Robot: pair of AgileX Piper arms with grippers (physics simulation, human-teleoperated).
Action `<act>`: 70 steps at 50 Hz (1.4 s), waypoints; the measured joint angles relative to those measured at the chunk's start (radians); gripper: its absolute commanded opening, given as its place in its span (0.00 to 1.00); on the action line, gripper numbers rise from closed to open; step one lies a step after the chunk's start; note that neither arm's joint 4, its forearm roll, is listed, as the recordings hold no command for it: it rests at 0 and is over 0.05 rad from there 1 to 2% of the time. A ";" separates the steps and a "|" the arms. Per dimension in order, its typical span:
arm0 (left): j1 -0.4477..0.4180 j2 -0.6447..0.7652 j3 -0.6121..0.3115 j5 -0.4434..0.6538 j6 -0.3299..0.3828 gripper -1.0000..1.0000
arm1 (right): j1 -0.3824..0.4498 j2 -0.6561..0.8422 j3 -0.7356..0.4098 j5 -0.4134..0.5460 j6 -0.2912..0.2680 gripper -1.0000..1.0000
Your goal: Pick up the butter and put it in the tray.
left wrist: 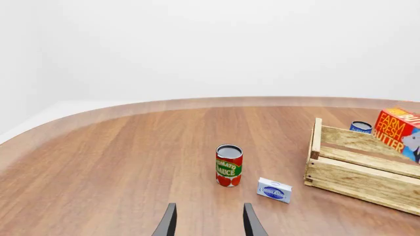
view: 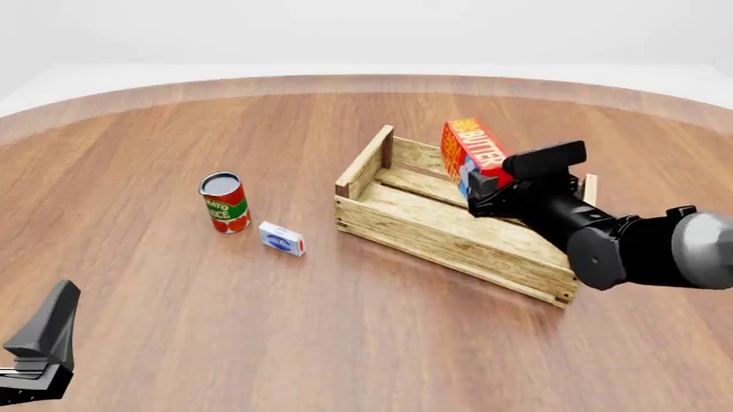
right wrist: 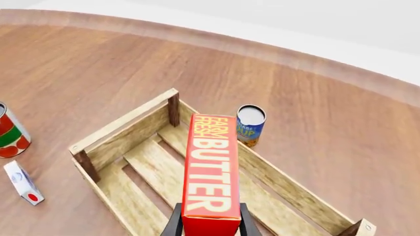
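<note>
- Butter (right wrist: 211, 167) hangs above the tray (view: 435, 232), pinched by the right fingers (right wrist: 244, 221); lower it flat between the slats before letting go
- Left fingers (left wrist: 251, 221) sit spread and idle

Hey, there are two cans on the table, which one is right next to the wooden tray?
The blue can, standing just outside the tray's far long side. The red tomato sauce can stands well apart, out in the open with the small white-blue box beside it.
</note>
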 measured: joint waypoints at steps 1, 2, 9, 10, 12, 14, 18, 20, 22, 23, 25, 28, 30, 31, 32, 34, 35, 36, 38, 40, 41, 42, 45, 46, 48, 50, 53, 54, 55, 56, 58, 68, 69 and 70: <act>0.000 0.000 0.000 0.000 0.000 1.00 | 0.000 0.004 -0.001 -0.001 0.001 0.00; 0.000 0.000 0.000 0.000 0.000 1.00 | 0.000 0.007 -0.002 -0.002 0.001 0.00; 0.000 0.000 0.000 0.000 0.000 1.00 | 0.004 0.031 -0.010 -0.009 0.005 0.00; 0.000 0.000 0.000 0.000 0.000 1.00 | 0.004 0.034 -0.011 -0.010 0.005 0.00; 0.000 0.000 0.000 0.000 0.000 1.00 | 0.005 0.040 -0.012 -0.012 0.006 0.00; 0.000 0.000 0.000 0.000 0.000 1.00 | 0.006 0.045 -0.014 -0.014 0.007 0.00; 0.000 0.000 0.000 0.000 0.000 1.00 | 0.006 0.055 -0.016 -0.017 0.008 0.00; 0.000 0.000 0.000 0.000 0.000 1.00 | 0.006 0.059 -0.017 -0.019 0.009 0.00; 0.000 0.000 0.000 0.000 0.000 1.00 | 0.007 0.064 -0.018 -0.020 0.009 0.00; 0.000 0.000 0.000 0.000 0.000 1.00 | 0.007 0.066 -0.019 -0.021 0.010 0.00; 0.000 0.000 0.000 0.000 0.000 1.00 | 0.007 0.070 -0.020 -0.023 0.011 0.00; 0.000 0.000 0.000 0.000 0.000 1.00 | 0.008 0.077 -0.021 -0.025 0.012 0.00; 0.000 0.000 0.000 0.000 0.000 1.00 | 0.008 0.082 -0.022 -0.027 0.013 0.00; 0.000 0.000 0.000 0.000 0.000 1.00 | 0.008 0.084 -0.022 -0.028 0.013 0.00; 0.000 0.000 0.000 0.000 0.000 1.00 | 0.008 0.086 -0.023 -0.029 0.013 0.00; 0.000 0.000 0.000 0.000 0.000 1.00 | 0.007 0.090 -0.024 -0.031 0.013 0.00; 0.000 0.000 0.000 0.000 0.000 1.00 | 0.007 0.092 -0.024 -0.032 0.014 0.00; 0.000 0.000 0.000 0.000 0.000 1.00 | 0.007 0.094 -0.024 -0.032 0.014 0.00; 0.000 0.000 0.000 0.000 0.000 1.00 | 0.006 0.097 -0.025 -0.034 0.014 0.00; 0.000 0.000 0.000 0.000 0.000 1.00 | 0.006 0.101 -0.025 -0.036 0.014 0.00; 0.000 0.000 0.000 0.000 0.000 1.00 | 0.005 0.102 -0.025 -0.037 0.015 0.00; 0.000 0.000 0.000 0.000 0.000 1.00 | 0.005 0.104 -0.025 -0.038 0.015 0.00; 0.000 0.000 0.000 0.000 0.000 1.00 | 0.004 0.110 -0.024 -0.041 0.016 0.00; 0.000 0.000 0.000 0.000 0.000 1.00 | 0.004 0.112 -0.024 -0.042 0.016 0.00; 0.000 0.000 0.000 0.000 0.000 1.00 | 0.003 0.116 -0.024 -0.044 0.016 0.00; 0.000 0.000 0.000 0.000 0.000 1.00 | 0.002 0.119 -0.023 -0.046 0.016 0.00; 0.000 0.000 0.000 0.000 0.000 1.00 | 0.000 0.125 -0.023 -0.049 0.016 0.00; 0.000 0.000 0.000 0.000 0.000 1.00 | 0.000 0.126 -0.022 -0.050 0.016 0.00; 0.000 0.000 0.000 0.000 0.000 1.00 | 0.000 0.128 -0.022 -0.051 0.016 0.00; 0.000 0.000 0.000 0.000 0.000 1.00 | -0.001 0.130 -0.022 -0.052 0.016 0.00; 0.000 0.000 0.000 0.000 0.000 1.00 | -0.002 0.133 -0.022 -0.054 0.016 0.00; 0.000 0.000 0.000 0.000 0.000 1.00 | -0.007 0.148 -0.020 -0.064 0.015 0.00; 0.000 0.000 0.000 0.000 0.000 1.00 | -0.008 0.149 -0.020 -0.065 0.014 0.00; 0.000 0.000 0.000 0.000 0.000 1.00 | -0.008 0.150 -0.020 -0.066 0.014 0.00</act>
